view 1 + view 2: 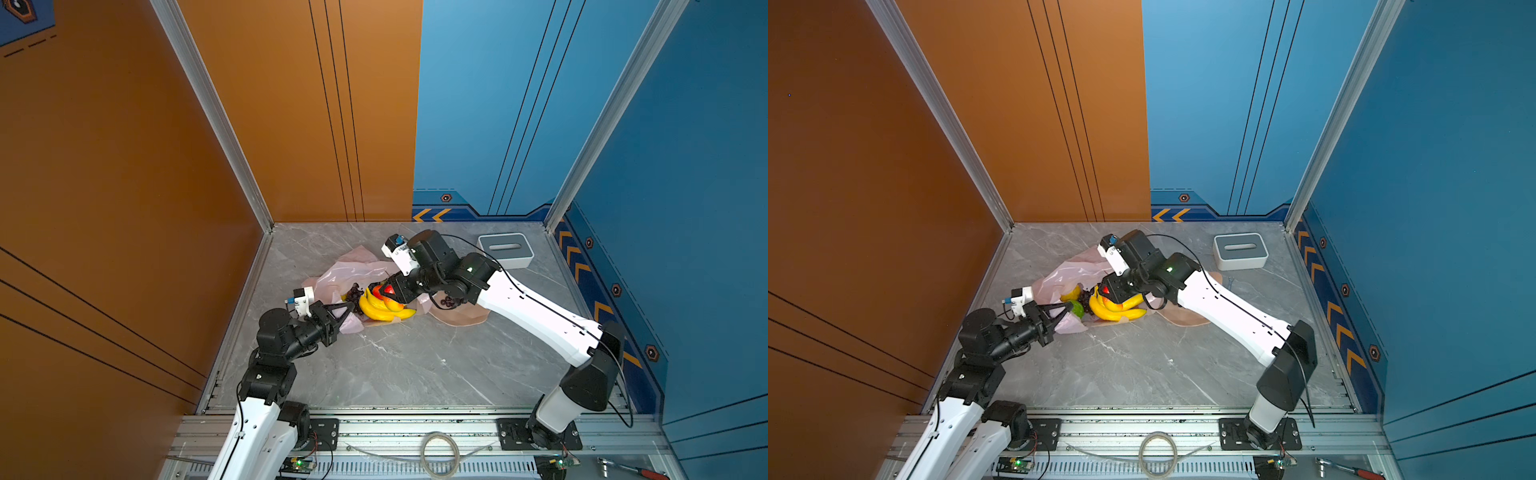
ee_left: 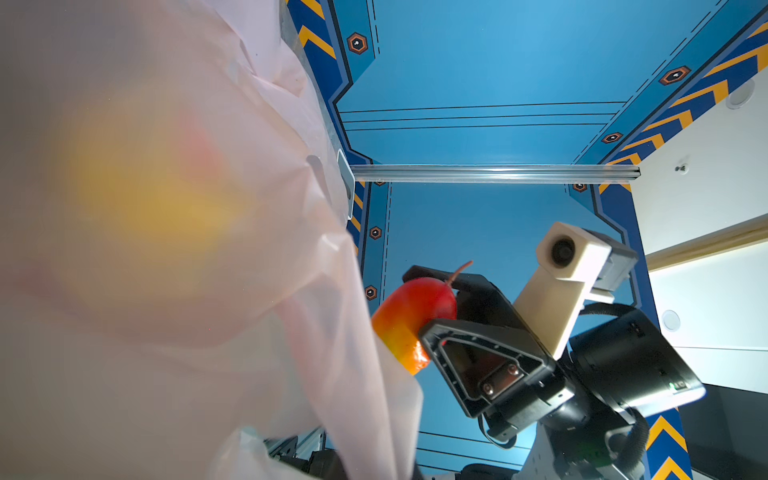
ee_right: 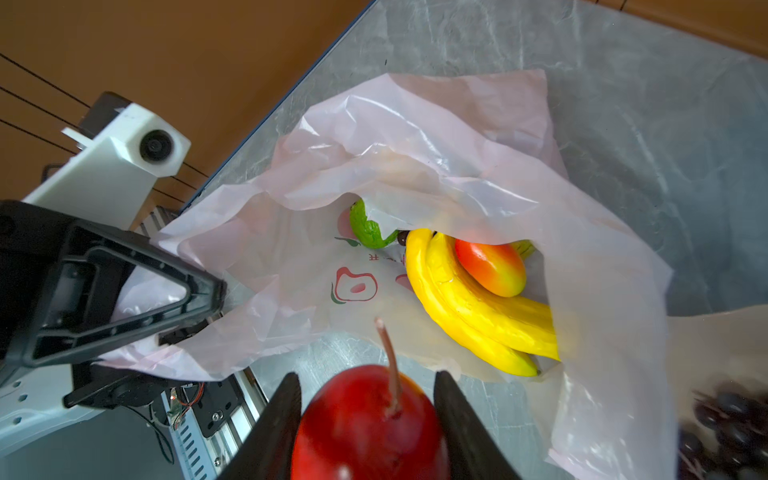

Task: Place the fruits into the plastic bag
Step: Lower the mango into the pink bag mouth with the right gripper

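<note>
- mango [image 3: 365, 424]: clamped in the right pincer [image 3: 368, 378], jaws partly apart on its flanks, in the air just short of the bag mouth.
- Its long axis ran across the fingers, stem end up toward the wrist camera.
- plastic bag [image 3: 415, 145]: lay crumpled on the desk [image 1: 415, 365], mouth gaping toward the right pincer. The opening sat ahead of and below the mango.
- left pincer [image 3: 216, 291]: closed on the bag's rim film and lifted it, which kept the mouth open.
- My read: the right arm owned the next move, a short push forward and down. The left only had to hold.
- Inside the bag:
  - banana bunch [image 3: 469, 307], long axis lying across the far side of the mouth
  - red-yellow oblong fruit [image 3: 490, 270] resting on the bananas
  - green fruit [image 3: 368, 232] deeper in, half under the top film
- Bare printed film between the left pincer and the bananas looked like the free drop spot.
- Risk: the top film sagged over the mouth and could snag the stem.
- dark grapes [image 1: 446, 301]: not bagged, in the peach bowl [image 1: 465, 318] under the right arm, just beside the bag.
- slotted box [image 1: 505, 249]: well apart, at the rear.
</note>
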You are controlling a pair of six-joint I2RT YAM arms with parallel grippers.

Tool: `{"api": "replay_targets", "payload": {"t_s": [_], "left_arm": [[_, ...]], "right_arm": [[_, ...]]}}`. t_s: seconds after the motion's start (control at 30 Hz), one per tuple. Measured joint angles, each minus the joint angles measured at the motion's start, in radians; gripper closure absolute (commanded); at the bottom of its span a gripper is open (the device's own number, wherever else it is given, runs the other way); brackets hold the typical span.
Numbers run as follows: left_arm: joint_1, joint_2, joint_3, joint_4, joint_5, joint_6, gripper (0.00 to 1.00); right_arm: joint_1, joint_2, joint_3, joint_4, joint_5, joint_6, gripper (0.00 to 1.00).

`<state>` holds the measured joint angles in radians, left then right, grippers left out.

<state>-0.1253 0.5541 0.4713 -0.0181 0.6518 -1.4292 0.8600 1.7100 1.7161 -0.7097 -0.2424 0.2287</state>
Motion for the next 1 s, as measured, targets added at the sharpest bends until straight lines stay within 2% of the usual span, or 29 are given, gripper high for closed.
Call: {"api": "replay_targets", "payload": {"t_s": [0.5,0.83,1.0], "left_arm": [[-0.006,0.004,0.000,-0.001,0.008,0.000,1.00],[-0.006,0.009,0.002,-0.001,0.008,0.000,1.00],[-0.009,0.009,0.004,-0.001,0.008,0.000,1.00]], "right_arm": [[-0.004,0.327,0.208,-0.050,-0.167,-0.011,0.60],[-0.058,0.482,0.265,-0.057,-0.279,0.024,0.61],[-0.075,0.516,0.280,-0.038,-0.295,0.080,0.62]]}}
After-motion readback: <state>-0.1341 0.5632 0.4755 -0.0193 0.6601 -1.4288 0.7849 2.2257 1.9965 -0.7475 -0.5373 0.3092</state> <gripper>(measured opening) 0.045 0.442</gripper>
